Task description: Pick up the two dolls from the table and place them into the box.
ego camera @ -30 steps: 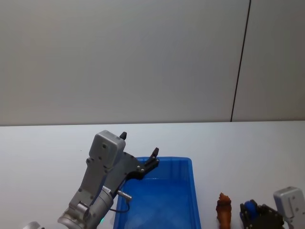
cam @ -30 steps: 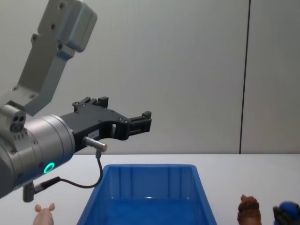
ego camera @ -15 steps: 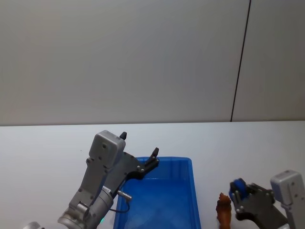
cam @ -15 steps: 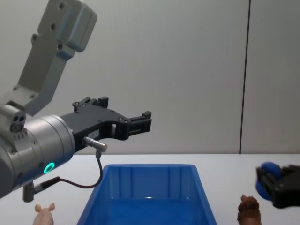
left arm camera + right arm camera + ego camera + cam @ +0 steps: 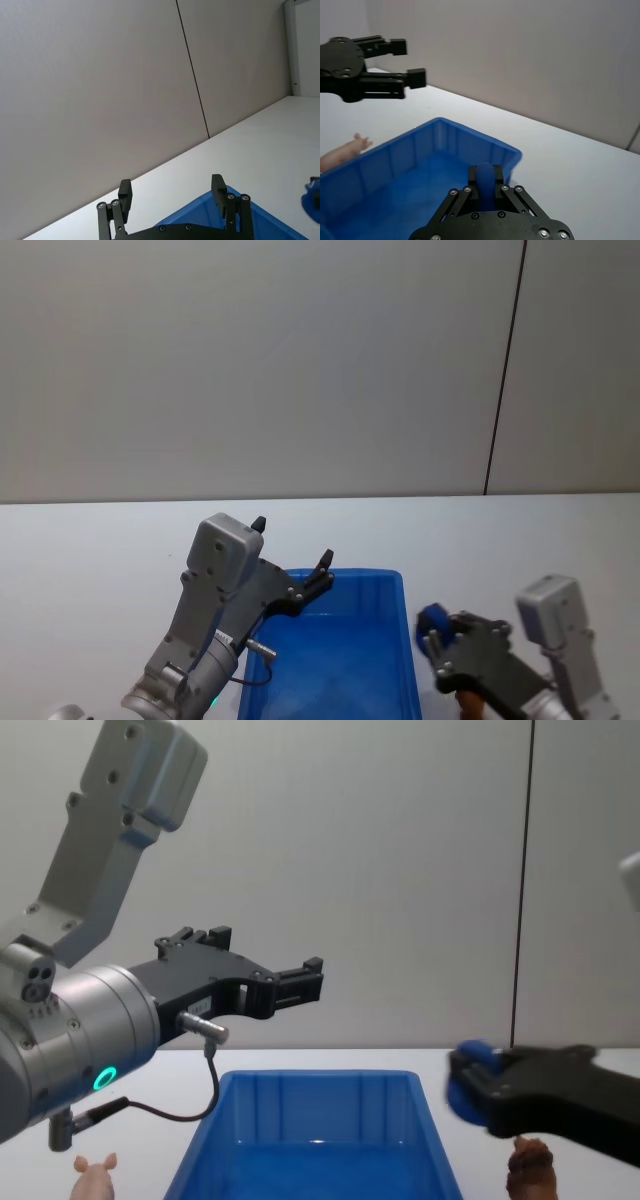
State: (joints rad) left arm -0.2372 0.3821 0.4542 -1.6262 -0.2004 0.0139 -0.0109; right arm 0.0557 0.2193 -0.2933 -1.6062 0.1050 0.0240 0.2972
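The blue doll (image 5: pixel 432 624) is clamped in my right gripper (image 5: pixel 436 632), which is shut on it. It hangs in the air just right of the box's right rim (image 5: pixel 408 640); from the chest it shows as the blue doll (image 5: pixel 468 1086) above rim height. The brown shaggy doll (image 5: pixel 530 1166) stands on the white table right of the box, partly behind the right arm. The pink pig doll (image 5: pixel 95 1178) lies on the table left of the box (image 5: pixel 320 1076). My left gripper (image 5: pixel 293 542) hovers open and empty over the box's far left corner.
The blue box (image 5: pixel 440 150) has nothing showing in it and takes up the middle of the white table (image 5: pixel 520 540). A grey wall stands behind the table. The pig doll (image 5: pixel 345 150) lies beyond the box's left wall.
My right gripper has risen from the table at the right with the blue doll and carried it left, up to the box's right rim. The left arm has not moved.
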